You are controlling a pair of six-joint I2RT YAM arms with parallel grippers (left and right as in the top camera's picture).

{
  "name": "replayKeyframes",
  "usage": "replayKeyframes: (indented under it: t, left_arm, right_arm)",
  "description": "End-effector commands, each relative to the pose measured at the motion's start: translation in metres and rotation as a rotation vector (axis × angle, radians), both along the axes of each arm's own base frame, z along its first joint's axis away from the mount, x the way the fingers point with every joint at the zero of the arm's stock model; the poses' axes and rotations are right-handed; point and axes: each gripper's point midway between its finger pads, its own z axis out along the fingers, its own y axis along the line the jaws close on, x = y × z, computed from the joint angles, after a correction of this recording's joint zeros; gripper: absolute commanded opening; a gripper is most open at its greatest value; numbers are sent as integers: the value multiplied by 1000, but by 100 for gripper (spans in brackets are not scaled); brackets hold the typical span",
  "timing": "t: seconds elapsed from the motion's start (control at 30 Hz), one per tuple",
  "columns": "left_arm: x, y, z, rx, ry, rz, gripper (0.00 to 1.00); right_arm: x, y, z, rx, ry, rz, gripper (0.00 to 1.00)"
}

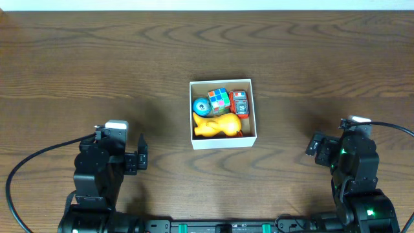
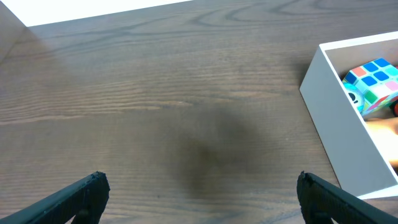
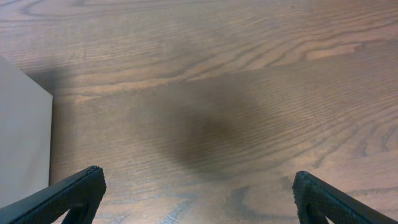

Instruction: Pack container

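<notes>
Container is filled: duck, puzzle cube, car | left end effector, 7 o'clock: spread wide | right end effector, 5 o'clock: spread wide

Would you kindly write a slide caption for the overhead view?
Container holding puzzle cube, yellow toy, red toy; left gripper and right gripper open, empty.

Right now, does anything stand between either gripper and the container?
Nothing visible does. Only bare table lies between the open left gripper and the container, and the same holds for the open right gripper. The toys sit inside the container.
</notes>
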Motion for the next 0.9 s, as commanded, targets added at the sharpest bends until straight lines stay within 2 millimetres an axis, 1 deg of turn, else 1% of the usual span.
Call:
replayKeyframes:
  t: [0.0,0.17,0.27,0.33,0.4,0.53,0.6,0.63,0.7,0.73,0.8,0.87]
  left_arm:
    - [0,1,0,-7,2,14,98]
    - [0,1,0,-7,2,14,98]
    - [0,1,0,-7,2,14,98]
    - [0,1,0,-7,2,14,98]
    - [0,1,0,-7,2,14,98]
    - [0,1,0,-7,2,14,98]
    - [0,1,0,-7,2,14,98]
    - [0,1,0,-7,1,14,98]
    - [0,1,0,-7,2,14,98]
    - [0,1,0,-7,2,14,98]
    - [0,1,0,-7,2,14,98]
    - [0,1,0,-7,2,14,98]
  right_arm:
    - [-1,-3,-2,3,2,-23,99]
    - [-2,-2,-1,4,-4,-21,99]
    - [-5,-4,8,8,-48,-25,99]
    - [-14,-5,14,-3,-69,-21,99]
    - [-27,-4,16,7,-86,-8,99]
    - [-58,1,13,24,-105,41,99]
    - [-69,-1,12,26,-145,33,99]
    - [-71,-2,12,27,-169,31,99]
    - [-71,-3,12,30,-214,20,99]
    - [-68,-4,13,31,-249,15,99]
    - [-56,-5,15,17,-306,15,99]
    - [-39,-3,19,-1,-382,29,99]
